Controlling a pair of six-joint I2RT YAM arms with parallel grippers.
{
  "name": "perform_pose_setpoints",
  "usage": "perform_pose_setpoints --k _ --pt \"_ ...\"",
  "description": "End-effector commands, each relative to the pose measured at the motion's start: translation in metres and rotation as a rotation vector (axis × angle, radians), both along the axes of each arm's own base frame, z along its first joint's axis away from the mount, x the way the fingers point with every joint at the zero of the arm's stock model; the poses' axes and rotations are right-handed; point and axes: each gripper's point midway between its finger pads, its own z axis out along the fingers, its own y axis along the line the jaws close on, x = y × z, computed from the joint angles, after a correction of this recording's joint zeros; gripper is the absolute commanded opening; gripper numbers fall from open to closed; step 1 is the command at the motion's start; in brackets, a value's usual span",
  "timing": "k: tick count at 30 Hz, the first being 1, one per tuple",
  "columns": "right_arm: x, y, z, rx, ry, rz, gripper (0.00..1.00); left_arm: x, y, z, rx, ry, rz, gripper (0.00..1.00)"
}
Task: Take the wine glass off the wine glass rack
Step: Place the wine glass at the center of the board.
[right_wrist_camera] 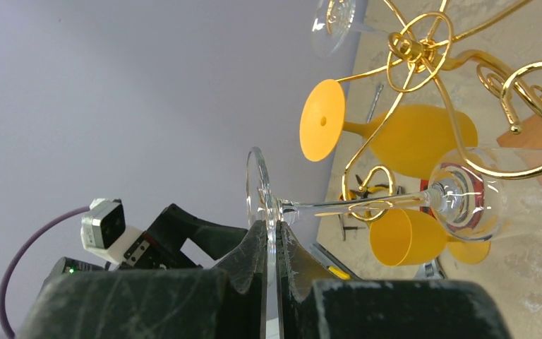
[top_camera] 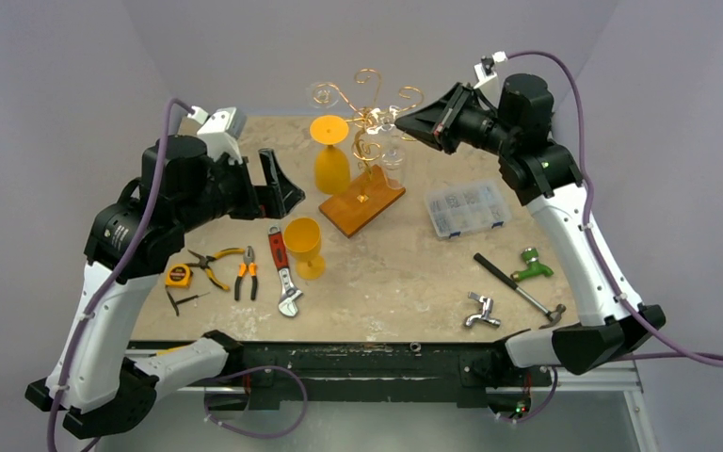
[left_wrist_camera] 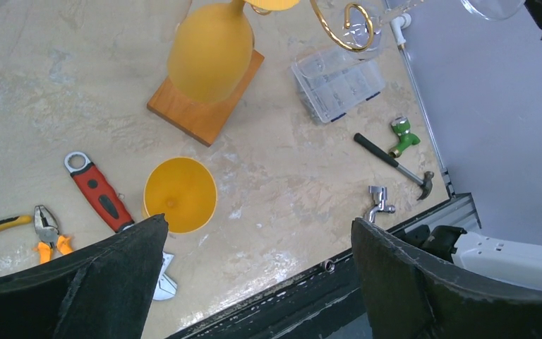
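Left fingers: the left gripper (left_wrist_camera: 257, 224) hovers over the beige marbled worktop (top_camera: 386, 292) with its fingers spread wide, holding nothing, so it steadies nothing.
Standing goblet: an opaque yellow goblet (top_camera: 303, 240) stands upright near the rack's base, beside a red-handled adjustable wrench (top_camera: 281, 264). A dropped glass could well land on either.
Rack: the tall golden wire wine glass rack (top_camera: 369, 118), with curled arms on an orange-brown wooden base, looks light. A sideways pull may drag or tip it.
Hanging yellow glass: a yellow plastic-looking glass (top_camera: 331, 165) hangs bowl-down on the rack's left side. A tilt would likely swing it or shake it loose.
Right fingers: the right gripper (right_wrist_camera: 272, 229) is pinched shut on the thin edge of the clear glass's round foot.
Task glass: the clear wine glass (right_wrist_camera: 466, 205) hangs bowl-down at the rack's right side, its stem among the golden curls, well above the worktop.
Main risk: the hold is on a slick, narrow rim, so the foot may slip out or chip. Drawn the wrong way, the stem could catch a curl.
Far glass: a second clear glass (top_camera: 320, 92) sits on the far left arm and would shake with the rack.
Hard to make out: I cannot tell whether the foot bears on a curl or is already free. The transparent bowl is faint from above.
Cut off: the right wrist view crops the bowl's mouth and most of the base.
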Motion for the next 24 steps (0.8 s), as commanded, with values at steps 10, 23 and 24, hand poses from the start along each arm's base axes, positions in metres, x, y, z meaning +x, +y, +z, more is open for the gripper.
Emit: perform_pose_setpoints --k 10,23,24 --pt "-0.012 -0.005 0.037 0.013 -0.120 0.015 0.00 0.023 -0.013 0.033 -0.014 -0.097 -0.036 0.99" --pt "-0.023 -0.009 0.039 0.019 -0.114 0.014 0.00 0.027 -0.027 0.044 -0.057 -0.104 -0.082 0.99" --pt "-0.024 -0.009 0.040 0.019 -0.116 0.015 0.00 0.027 -0.028 0.045 -0.061 -0.104 -0.085 0.99"
